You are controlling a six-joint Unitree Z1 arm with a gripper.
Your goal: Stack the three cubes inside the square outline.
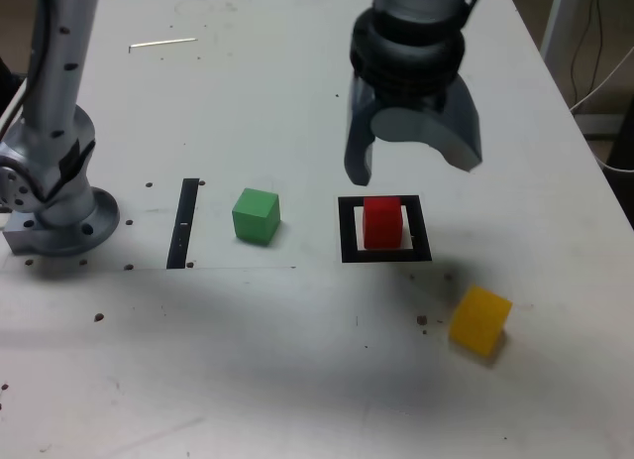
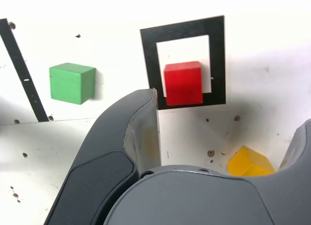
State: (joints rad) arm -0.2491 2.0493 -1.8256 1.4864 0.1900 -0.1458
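We see the fingers (image 1: 412, 167) spread wide, raised above the table (image 1: 248, 380), over the right edge of the square outline (image 1: 351, 249) in the exterior view. The red cube (image 1: 382, 222) stands inside that outline, resting on its white centre, with one face toward us.

In the exterior view we find the green cube (image 1: 257, 217) on the table to the left of the outline, well apart from it, between the outline and the straight black strip (image 1: 183, 224). We see the yellow cube (image 1: 480, 320) on the table too, nearer to us and to the right of the outline, turned at an angle. The three cubes lie apart from one another.

The arm's base (image 1: 65, 224) stands at the exterior view's left, past the black strip. Farther back on that side we see a thin pale stick (image 1: 162, 44). In the wrist view, we see the yellow cube partly hidden behind the gripper's body.
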